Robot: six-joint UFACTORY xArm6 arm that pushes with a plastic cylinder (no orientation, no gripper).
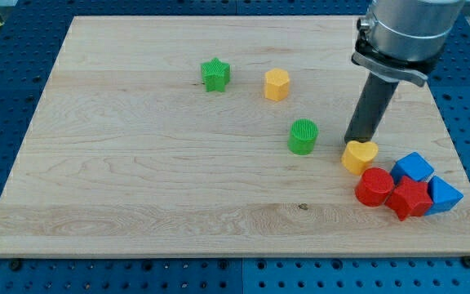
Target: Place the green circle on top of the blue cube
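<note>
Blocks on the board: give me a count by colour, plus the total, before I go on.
Green: 2, the green star and the green circle.
Yellow: 2, the yellow hexagon and the yellow heart, just below my tip.
Red: 2, the red cylinder and the red star.
Blue: 2, the blue cube and the blue triangle.
Total: 8.

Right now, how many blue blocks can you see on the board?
2. A blue cube sits near the view's right edge, above the red star; a second blue block, its shape unclear, lies just right of that star. Nothing suggests more are hidden.
</note>
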